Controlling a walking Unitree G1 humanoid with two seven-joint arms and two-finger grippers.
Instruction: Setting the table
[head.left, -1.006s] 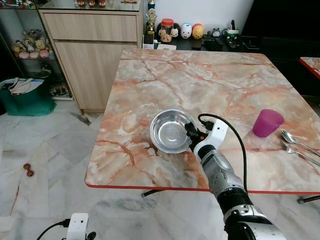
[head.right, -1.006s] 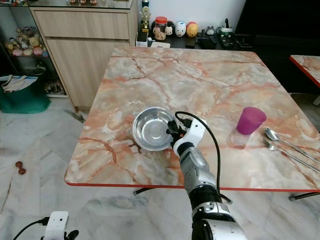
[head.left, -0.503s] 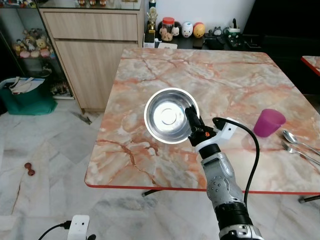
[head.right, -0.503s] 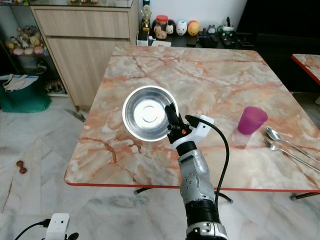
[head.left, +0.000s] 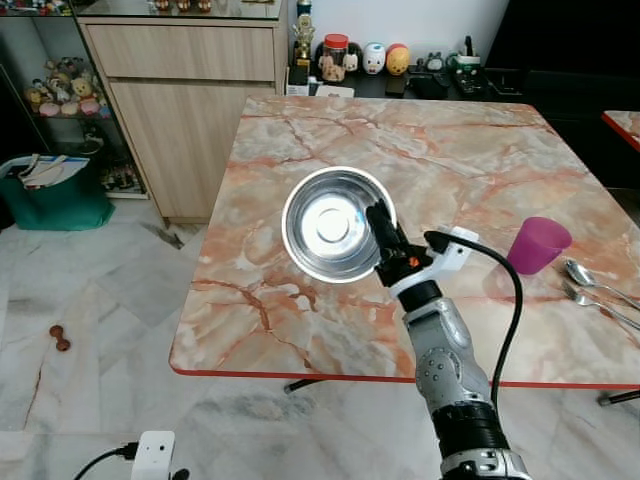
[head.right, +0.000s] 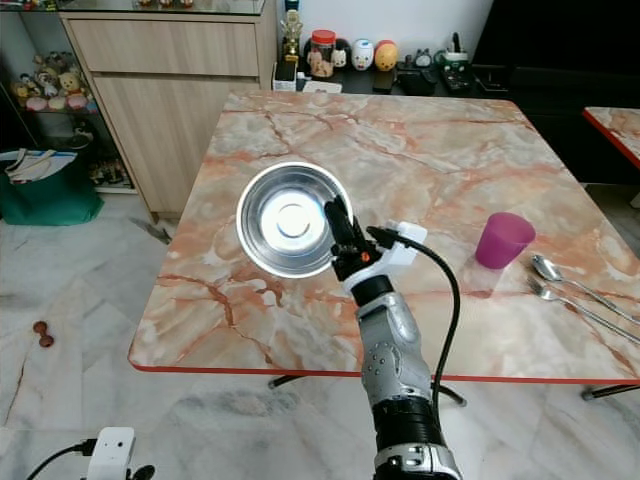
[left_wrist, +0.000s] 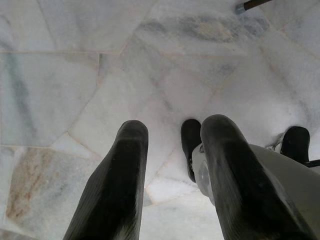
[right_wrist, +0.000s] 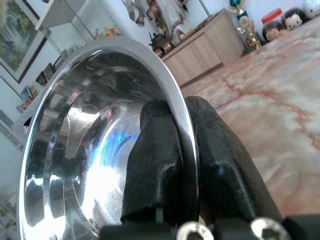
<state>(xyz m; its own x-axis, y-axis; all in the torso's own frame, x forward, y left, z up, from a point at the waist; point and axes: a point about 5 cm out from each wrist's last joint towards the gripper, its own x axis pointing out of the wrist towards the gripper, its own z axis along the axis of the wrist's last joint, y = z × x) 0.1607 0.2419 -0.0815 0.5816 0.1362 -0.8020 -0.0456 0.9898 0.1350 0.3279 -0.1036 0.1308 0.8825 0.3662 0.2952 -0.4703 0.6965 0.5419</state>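
Note:
A shiny steel bowl (head.left: 333, 224) hangs above the front left part of the marble table (head.left: 430, 160), tilted so that its inside faces me. My right gripper (head.left: 383, 232) is shut on its right rim. In the right wrist view one black finger (right_wrist: 155, 150) lies inside the bowl (right_wrist: 90, 135) and the other outside, with the rim between them. A purple cup (head.left: 539, 245) stands on the table's right side, and a spoon (head.left: 590, 278) and a fork (head.left: 600, 303) lie beyond it at the edge. My left gripper (left_wrist: 175, 130) hangs open over the marble floor, holding nothing.
A wooden cabinet (head.left: 190, 100) stands to the left behind the table. Jars and figurines (head.left: 365, 60) line a dark shelf at the back. A green bag (head.left: 55, 195) sits on the floor at far left. The corner of a second table (head.left: 622, 128) shows at right.
The bowl lay flat on the table a second ago with my right gripper at its rim. It has since been lifted and tipped toward me, and has drifted slightly up and left.

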